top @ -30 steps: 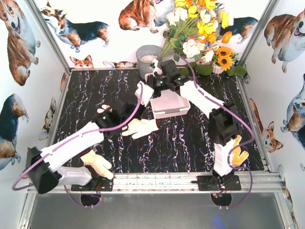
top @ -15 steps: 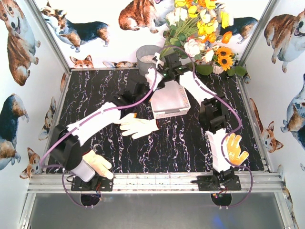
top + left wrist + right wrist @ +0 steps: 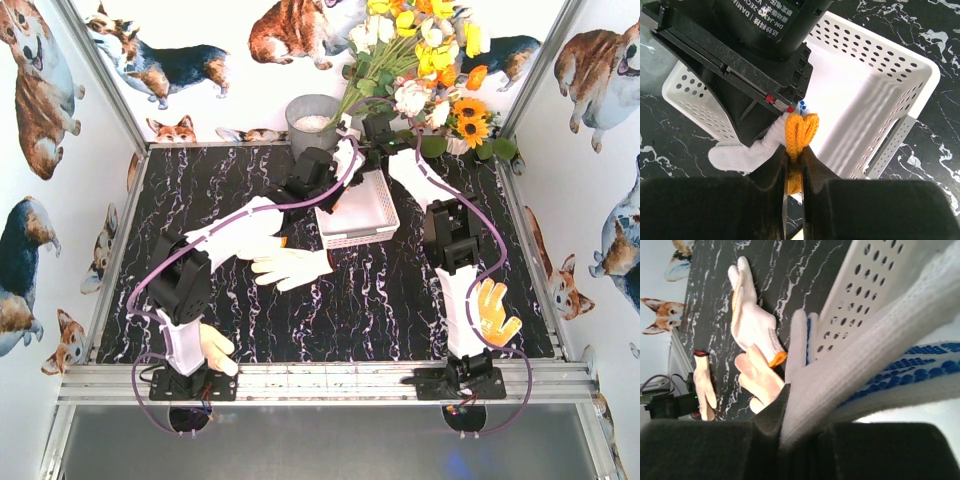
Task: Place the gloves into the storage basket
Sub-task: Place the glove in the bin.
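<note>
Both grippers hold one glove (image 3: 345,160) above the back left part of the white storage basket (image 3: 372,232). My left gripper (image 3: 794,150) is shut on its orange cuff (image 3: 801,131), with the basket (image 3: 875,75) under it. My right gripper (image 3: 800,405) is shut on the white knit with blue dots (image 3: 920,372). In the top view the left gripper (image 3: 318,178) and right gripper (image 3: 366,135) stand close together. A white glove (image 3: 292,266) lies on the table left of the basket. A cream glove (image 3: 214,346) lies by the left base and a yellow one (image 3: 496,312) beside the right arm.
A grey round bucket (image 3: 310,122) stands at the back, just behind the grippers. A flower bunch (image 3: 425,70) fills the back right corner. In the right wrist view another cream glove (image 3: 757,382) lies by the white glove's orange cuff. Printed walls close in the dark marble table (image 3: 380,310).
Both arms have carried the glove toward the back and right, from the basket's left side to above its back left part. The left arm has stretched out. The gloves on the table have not moved.
</note>
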Controlling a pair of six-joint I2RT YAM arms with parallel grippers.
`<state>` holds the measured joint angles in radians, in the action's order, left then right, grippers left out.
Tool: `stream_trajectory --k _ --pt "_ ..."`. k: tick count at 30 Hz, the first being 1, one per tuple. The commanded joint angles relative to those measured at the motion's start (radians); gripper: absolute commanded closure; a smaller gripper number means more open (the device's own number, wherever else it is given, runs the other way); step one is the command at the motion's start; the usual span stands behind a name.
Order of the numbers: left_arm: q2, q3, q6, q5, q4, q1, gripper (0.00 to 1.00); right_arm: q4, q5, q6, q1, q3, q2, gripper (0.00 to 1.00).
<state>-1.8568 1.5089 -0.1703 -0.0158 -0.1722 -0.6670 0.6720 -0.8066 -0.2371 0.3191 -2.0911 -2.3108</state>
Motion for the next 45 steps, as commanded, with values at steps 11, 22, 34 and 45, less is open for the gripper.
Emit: stream_trajectory --k 11,22,34,45 --pt "-0.137 0.112 -0.067 -0.070 0.009 0.009 1.00 -0.127 0.251 0.145 0.003 0.204 0.043 1.00" --pt "-0.208 0.155 -0.050 -0.148 -0.017 0.008 1.00 -0.137 0.406 0.154 0.003 0.284 0.062 1.00" --pt "-0.088 0.074 -0.001 -0.152 0.024 0.009 0.33 -0.270 0.437 0.078 0.003 0.348 0.074 1.00" --pt "0.250 -0.180 0.121 -0.088 0.095 0.074 0.11 -0.312 0.423 0.042 0.003 0.315 0.028 1.00"
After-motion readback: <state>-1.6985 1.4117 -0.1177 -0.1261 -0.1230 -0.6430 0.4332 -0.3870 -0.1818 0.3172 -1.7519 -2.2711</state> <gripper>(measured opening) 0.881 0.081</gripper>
